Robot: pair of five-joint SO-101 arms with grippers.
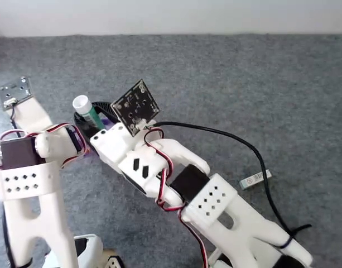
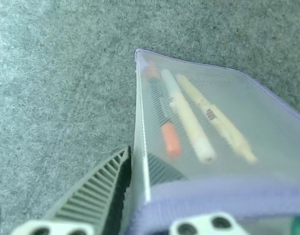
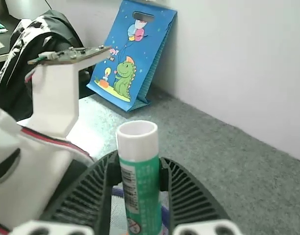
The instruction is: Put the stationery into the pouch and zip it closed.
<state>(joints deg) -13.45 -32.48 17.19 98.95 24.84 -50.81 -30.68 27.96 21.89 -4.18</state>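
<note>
Upper left in the high view, the right gripper [image 1: 94, 118] clamps an upright glue stick [image 1: 83, 106]. The left gripper [image 2: 140, 169] pinches the pouch [image 2: 247, 122] edge, with pens [image 2: 189, 122] inside.

Carpet [image 1: 243, 78] lies open far and right, crossed by a black cable [image 1: 250, 148]; the right arm [image 1: 215, 206] fills the middle.

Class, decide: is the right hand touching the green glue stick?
Touching. In the right wrist view, the right hand clamps the glue stick on both sides, with no gap showing.
</note>
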